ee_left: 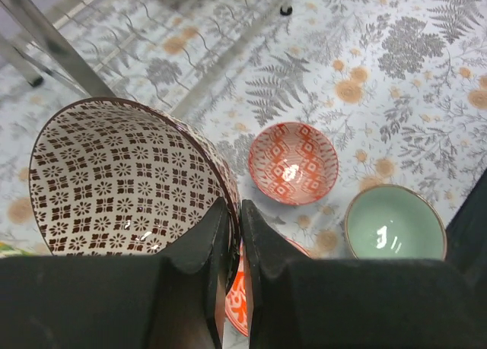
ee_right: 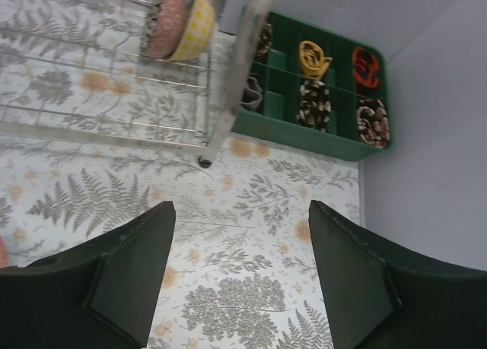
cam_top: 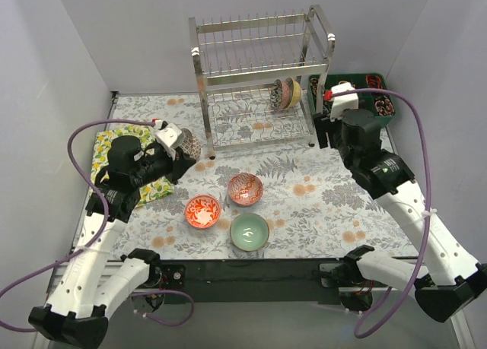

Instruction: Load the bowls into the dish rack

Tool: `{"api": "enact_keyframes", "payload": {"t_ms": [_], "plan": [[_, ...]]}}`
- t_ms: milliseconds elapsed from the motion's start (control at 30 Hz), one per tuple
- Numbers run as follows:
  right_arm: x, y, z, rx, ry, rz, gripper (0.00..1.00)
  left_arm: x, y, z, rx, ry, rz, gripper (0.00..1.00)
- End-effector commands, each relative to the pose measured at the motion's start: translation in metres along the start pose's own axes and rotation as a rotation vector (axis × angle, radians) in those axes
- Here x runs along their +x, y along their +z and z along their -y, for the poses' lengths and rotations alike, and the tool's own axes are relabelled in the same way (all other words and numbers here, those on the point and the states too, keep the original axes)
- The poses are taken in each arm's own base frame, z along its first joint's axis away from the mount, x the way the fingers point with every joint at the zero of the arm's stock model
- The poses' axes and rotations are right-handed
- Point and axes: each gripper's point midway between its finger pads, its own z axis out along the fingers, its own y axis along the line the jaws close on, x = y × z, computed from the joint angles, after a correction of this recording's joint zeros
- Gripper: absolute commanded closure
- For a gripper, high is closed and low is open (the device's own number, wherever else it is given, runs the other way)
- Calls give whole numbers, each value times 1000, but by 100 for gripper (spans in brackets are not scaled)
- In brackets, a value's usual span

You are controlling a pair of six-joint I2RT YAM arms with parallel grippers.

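Currently the left gripper (ee_left: 232,210) clamps the white, dark-patterned bowl's (ee_left: 114,182) rim, held tilted at eight o'clock of the dish rack (cam_top: 259,83); the right gripper (ee_right: 240,273) gapes empty. Next, probably, carry the bowl toward two o'clock and seat it between prongs.

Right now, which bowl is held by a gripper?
The dark-patterned bowl, its rim pinched in the left gripper; the other bowls sit on the table or stand in the rack.

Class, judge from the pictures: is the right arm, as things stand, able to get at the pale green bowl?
Likely yes: the right claw is open and empty, and the pale green bowl sits upright, touching nothing else, with only bare table between them.
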Motion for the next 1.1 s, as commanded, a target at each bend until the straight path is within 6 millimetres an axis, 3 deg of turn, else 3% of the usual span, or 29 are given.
{"api": "enact_keyframes", "payload": {"t_ms": [0,200,367,533,633,667,867,900,1067], "plan": [[-9,-13,48,131,74,61,21,12,14,6,22,-78,-34,100],[-2,-32,77,190,122,74,22,18,46,25,97,75,-76,100],[8,-43,86,196,152,72,23,14,76,47,132,186,-100,100],[8,-52,89,179,167,87,27,44,119,46,77,253,-191,100],[5,-56,89,162,162,97,27,47,142,41,19,228,-193,100],[4,-56,90,164,170,100,27,47,157,36,-16,220,-187,100],[7,-56,97,177,198,78,25,29,198,20,-119,194,-46,100],[8,-54,98,180,207,71,25,37,208,18,-126,196,-61,100],[11,-51,99,175,223,53,25,33,236,19,-122,175,-11,100]]}}
